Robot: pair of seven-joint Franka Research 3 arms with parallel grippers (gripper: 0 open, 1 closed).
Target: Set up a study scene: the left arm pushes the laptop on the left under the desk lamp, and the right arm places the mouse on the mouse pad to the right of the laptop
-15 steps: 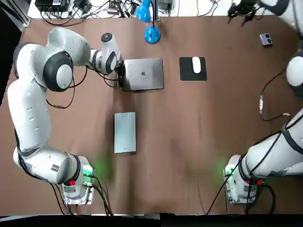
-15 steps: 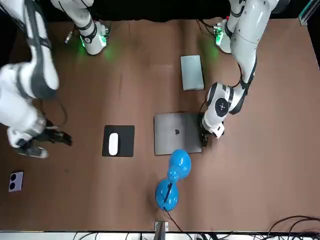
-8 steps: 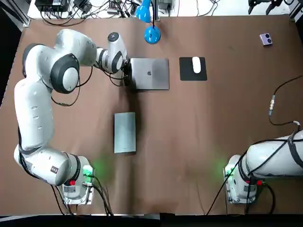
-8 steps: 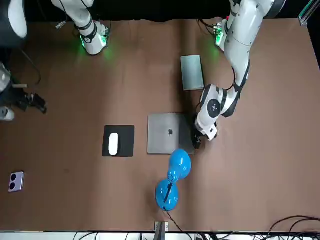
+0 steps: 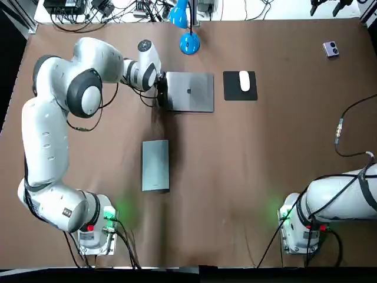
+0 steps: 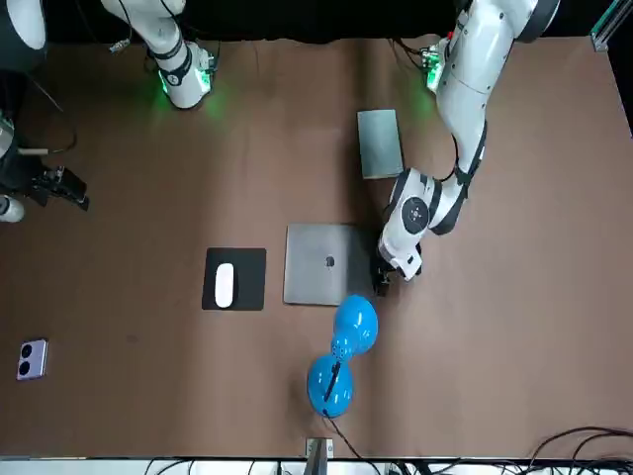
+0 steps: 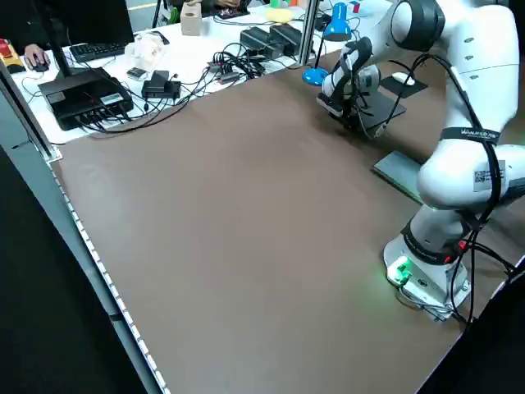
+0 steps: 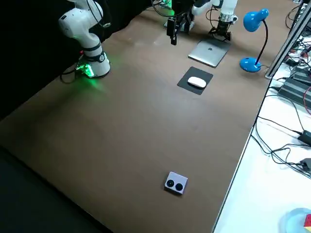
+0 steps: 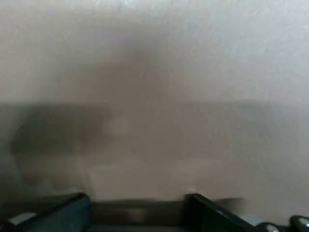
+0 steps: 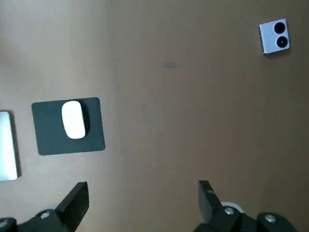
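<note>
Nearest the arm bases, on the brown table point(image 5: 247, 177), a flat grey slab point(image 5: 155, 165) lies lengthwise on my left-arm side, with nothing touching it.

Beyond it, the left claw point(image 5: 160, 94) is down at table level, right against the left edge of the closed silver laptop point(image 5: 189, 91). From its wrist camera I see the two fingers point(image 9: 77, 205) standing apart against a pale, blurred surface; they are spread and have hold of nothing.

The laptop sits flat just on the near side of the blue desk lamp point(image 5: 188, 42). From the front camera the lamp's head overlaps the laptop's far edge.

Just beside the laptop on its right, with a narrow strip of table between, is the black mouse pad point(image 5: 240, 86). The white mouse point(image 5: 244, 81) rests on it, toward the far half.

Farther out at the right far corner lies a small lilac device point(image 5: 331, 49) with two dark lenses.

The right claw point(image 10: 142, 191) hangs high above that far right area, well apart from the mouse, spread wide and empty.
</note>
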